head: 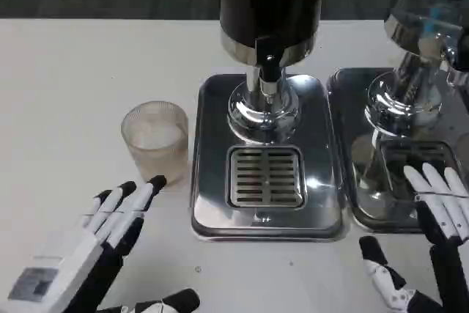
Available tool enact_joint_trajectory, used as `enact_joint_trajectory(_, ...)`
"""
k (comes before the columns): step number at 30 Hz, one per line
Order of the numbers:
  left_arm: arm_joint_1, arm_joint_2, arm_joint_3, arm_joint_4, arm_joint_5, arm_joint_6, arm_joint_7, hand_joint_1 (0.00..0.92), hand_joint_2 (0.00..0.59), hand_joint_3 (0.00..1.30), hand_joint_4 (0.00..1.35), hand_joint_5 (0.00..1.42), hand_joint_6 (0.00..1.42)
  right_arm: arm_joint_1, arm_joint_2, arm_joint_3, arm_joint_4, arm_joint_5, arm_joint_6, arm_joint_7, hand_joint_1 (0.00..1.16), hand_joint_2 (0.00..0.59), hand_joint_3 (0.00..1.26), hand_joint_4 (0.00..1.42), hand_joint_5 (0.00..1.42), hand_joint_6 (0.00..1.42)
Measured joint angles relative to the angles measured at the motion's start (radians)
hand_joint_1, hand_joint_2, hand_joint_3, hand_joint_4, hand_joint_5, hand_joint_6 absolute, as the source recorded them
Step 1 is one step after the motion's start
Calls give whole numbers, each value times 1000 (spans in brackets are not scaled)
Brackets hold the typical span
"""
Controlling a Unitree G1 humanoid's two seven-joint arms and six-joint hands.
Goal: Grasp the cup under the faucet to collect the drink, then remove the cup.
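Cup (pixel 155 141) stands on the white desk (pixel 66 78), left of the dispenser's steel tray (pixel 322 152), not yet under the faucet (pixel 269 71). Left hand (pixel 95 243) near it, fingers (pixel 139 194) spread, tips just short of the cup, holding nothing. Right hand (pixel 432 240) over the second tray (pixel 348 82), fingers apart, empty. Risk: cup looks light and translucent, so a glancing push could tip it or slide it away; placed off-centre on the grate (pixel 265 177), drink would miss.

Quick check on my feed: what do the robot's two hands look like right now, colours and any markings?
The left hand has a white boxy back with a small grey label patch near the wrist, and white fingers over black undersides with black tips. The right hand has slim white fingers, black segments below, and a white-and-black thumb.
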Motion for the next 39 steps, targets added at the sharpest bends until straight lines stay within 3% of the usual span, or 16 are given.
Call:
enact_joint_trajectory(19,-4,0,-3,3,-14,2,0,0,93,0,0,0,0,7,0,-2,0,1,-1,0,386,405,190,125,86,181)
enact_joint_trajectory(23,-33,0,14,31,-32,-10,4,0,90,0,0,0,0,7,6,10,0,-29,1,0,386,405,195,127,86,181)
enact_joint_trajectory(27,-101,1,46,92,-97,-32,28,0,78,0,0,0,0,10,23,40,-1,-55,5,1,387,406,222,129,96,189)
enact_joint_trajectory(31,-198,2,66,231,-155,-118,75,0,71,0,0,0,0,19,52,72,-3,-75,23,1,400,398,239,148,104,205)
enact_joint_trajectory(39,-379,-6,67,493,-215,-238,136,0,48,0,0,0,0,14,71,93,-1,-75,37,-2,409,397,259,185,131,227)
